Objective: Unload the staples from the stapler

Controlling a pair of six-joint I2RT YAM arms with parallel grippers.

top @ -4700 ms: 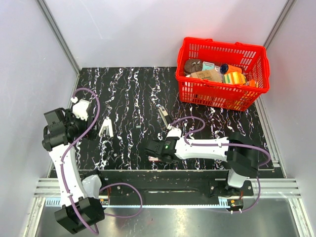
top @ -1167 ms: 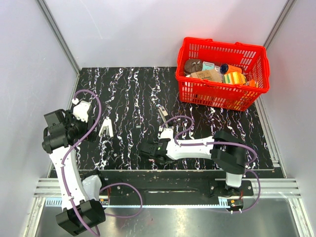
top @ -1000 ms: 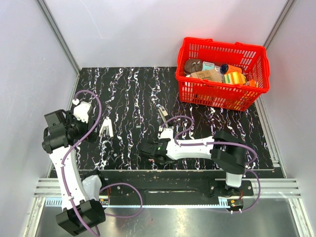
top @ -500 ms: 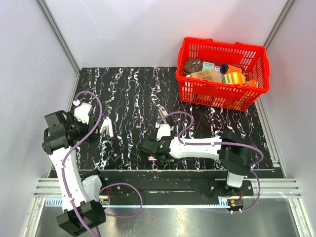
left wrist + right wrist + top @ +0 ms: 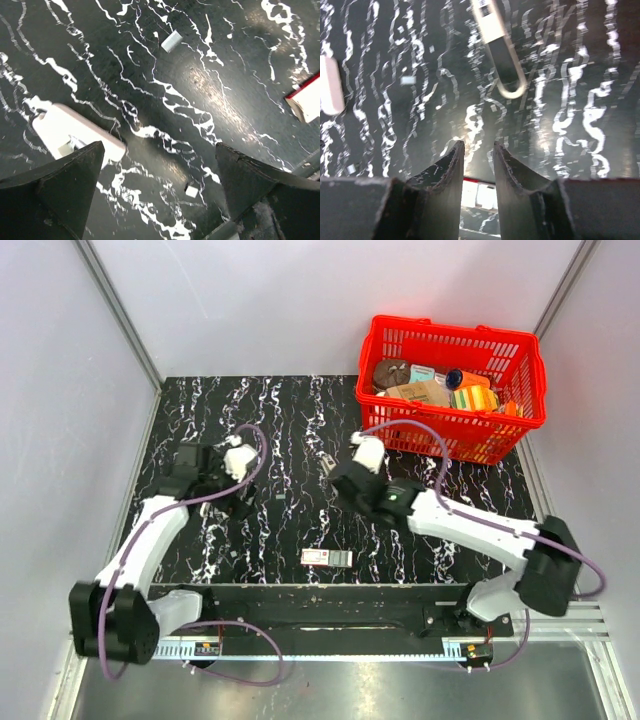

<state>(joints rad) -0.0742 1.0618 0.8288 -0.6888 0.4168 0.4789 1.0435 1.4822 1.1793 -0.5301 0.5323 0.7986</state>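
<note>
My left gripper (image 5: 155, 200) fingers wide apart above stapler (image 5: 75, 140), frame left; right gripper (image 5: 476, 165) nearly closed, empty.

We see a black tabletop (image 5: 280, 430) veined with white marbling, enclosed by plain pale walls (image 5: 60, 390) with aluminium corner rails (image 5: 120, 315). Overhead light leaves a soft glare patch on the glossy surface in the left wrist view.
</note>
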